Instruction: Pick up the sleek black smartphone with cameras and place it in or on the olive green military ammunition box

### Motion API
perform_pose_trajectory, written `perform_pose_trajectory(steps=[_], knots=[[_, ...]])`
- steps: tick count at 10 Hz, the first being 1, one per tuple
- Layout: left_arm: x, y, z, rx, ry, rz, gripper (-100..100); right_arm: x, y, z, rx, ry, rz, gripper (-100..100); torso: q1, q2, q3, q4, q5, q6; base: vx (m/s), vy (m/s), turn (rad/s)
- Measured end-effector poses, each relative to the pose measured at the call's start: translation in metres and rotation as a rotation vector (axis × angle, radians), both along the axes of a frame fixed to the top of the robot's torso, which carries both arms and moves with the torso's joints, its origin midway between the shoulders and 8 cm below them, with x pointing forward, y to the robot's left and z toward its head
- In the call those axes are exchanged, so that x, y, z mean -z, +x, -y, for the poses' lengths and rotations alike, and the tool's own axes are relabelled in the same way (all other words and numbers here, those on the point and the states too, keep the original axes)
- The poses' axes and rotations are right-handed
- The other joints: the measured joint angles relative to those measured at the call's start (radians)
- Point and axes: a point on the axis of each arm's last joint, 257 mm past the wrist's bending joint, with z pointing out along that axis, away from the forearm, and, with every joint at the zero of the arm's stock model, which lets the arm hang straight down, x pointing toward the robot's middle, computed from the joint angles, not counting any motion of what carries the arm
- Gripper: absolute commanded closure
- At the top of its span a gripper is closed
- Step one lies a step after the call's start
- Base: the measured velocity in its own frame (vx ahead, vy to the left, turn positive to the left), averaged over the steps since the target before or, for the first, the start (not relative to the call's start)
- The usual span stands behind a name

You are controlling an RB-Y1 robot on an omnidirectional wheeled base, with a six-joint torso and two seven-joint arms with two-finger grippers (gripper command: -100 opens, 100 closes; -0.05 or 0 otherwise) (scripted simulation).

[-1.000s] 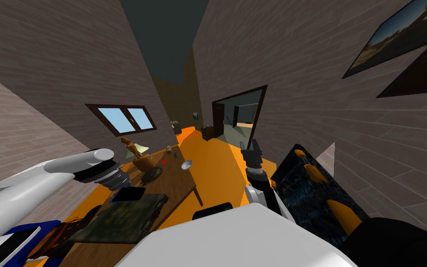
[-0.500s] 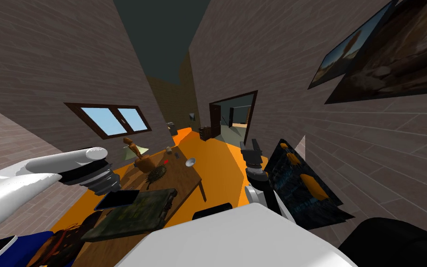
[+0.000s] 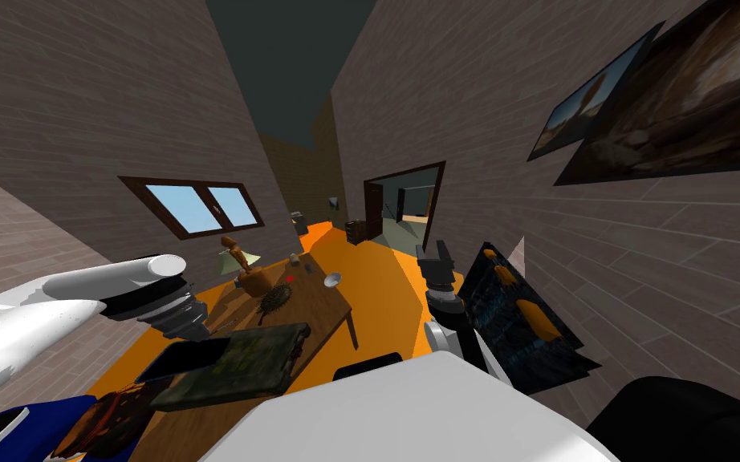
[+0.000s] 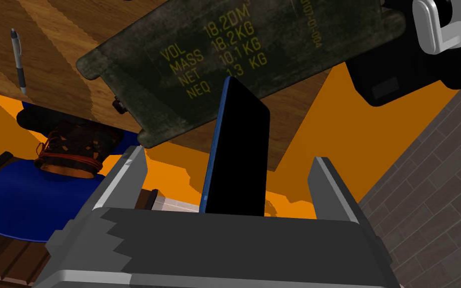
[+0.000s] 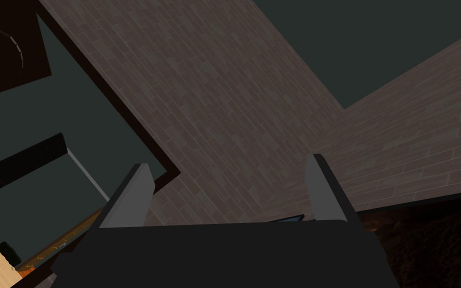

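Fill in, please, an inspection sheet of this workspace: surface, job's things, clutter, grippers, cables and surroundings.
Surface: wooden table, standing on an orange floor.
Job's things: black smartphone rises between the left gripper's fingers, close to the olive ammunition box, which lies on the table.
Clutter: pen, wooden figurine, small white bowl, dark basket.
Grippers: left gripper open, fingers clear of the smartphone's sides; right gripper open, raised to the table's right.
Cables: nothing seen.
Surroundings: brick-patterned walls, window, open doorway.
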Motion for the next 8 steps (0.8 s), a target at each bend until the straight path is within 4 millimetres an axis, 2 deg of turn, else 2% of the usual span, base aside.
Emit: perform_pose_trajectory(steps=[1,2,3,5,8], knots=[[0.0,0.0,0.0,0.0,0.0,0.0,0,0.0,0.0,0.0,0.0,0.0,0.0,0,0.0,0.0,0.0,0.0,0.0,0.0,0.0,0.0,0.0],[0.0,0.0,0.0,0.0,0.0,0.0,-100,0.0,0.0,0.0,0.0,0.0,0.0,0,0.0,0.0,0.0,0.0,0.0,0.0,-0.006,-0.023,0.001],[-0.015,0.001,-0.004,-0.001,0.005,0.008,-100,0.0,0.0,0.0,0.0,0.0,0.0,0,-0.002,0.0,0.0,0.0,-0.001,0.0,-0.005,-0.024,0.005],[-0.023,0.0,-0.002,0.002,0.006,0.007,-100,0.0,0.0,0.0,0.0,0.0,0.0,0,-0.001,0.0,0.0,0.0,0.0,0.0,-0.005,-0.016,0.0],[-0.052,0.001,0.001,0.003,0.019,0.017,-100,0.0,0.0,0.0,0.0,0.0,0.0,0,-0.003,0.001,0.0,0.0,-0.001,0.0,-0.007,-0.029,0.002]])
